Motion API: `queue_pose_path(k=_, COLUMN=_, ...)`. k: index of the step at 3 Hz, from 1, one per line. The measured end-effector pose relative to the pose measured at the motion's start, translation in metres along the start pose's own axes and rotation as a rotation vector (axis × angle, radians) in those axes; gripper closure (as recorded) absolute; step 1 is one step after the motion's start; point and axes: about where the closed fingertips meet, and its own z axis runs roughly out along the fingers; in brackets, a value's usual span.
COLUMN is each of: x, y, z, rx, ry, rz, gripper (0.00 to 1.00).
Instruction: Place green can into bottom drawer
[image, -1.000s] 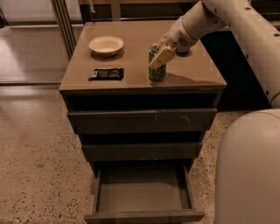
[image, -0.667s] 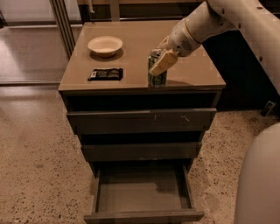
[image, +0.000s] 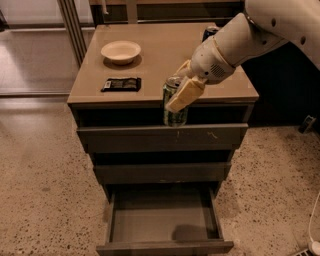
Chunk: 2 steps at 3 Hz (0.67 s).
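At the near edge of the tabletop (image: 165, 50), right of centre: the claw (image: 176, 99) is closed on the green can (image: 175, 117), with one pale finger pad (image: 184, 94) lying across the can's upper side. The can is roughly upright. Its base appears clear of the tabletop and hangs in front of the top drawer's face.

Done, by my reading:
- Grasp made.
- Can off the tabletop and out past the near edge.
- Bottom drawer (image: 165, 222) pulled out toward the near side, its floor in view well below the can.

Left:
- Carry the can down past the two upper drawer fronts.
- Set it inside the bottom drawer.
- Open the claw and back the arm out.

I put the task at about halfway, in the transfer step.

Not involved: a pale bowl (image: 120, 51) far left on the tabletop, and a black packet (image: 120, 84) near left.
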Motion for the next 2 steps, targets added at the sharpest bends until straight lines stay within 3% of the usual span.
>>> queue_pose_path(k=1, x=0.000, y=0.000, z=0.000, rx=0.001, ry=0.000, rz=0.000, gripper=1.00)
queue_pose_path(k=2, x=0.015, y=0.014, z=0.018, rx=0.000, ry=0.002, rz=-0.008, gripper=1.00)
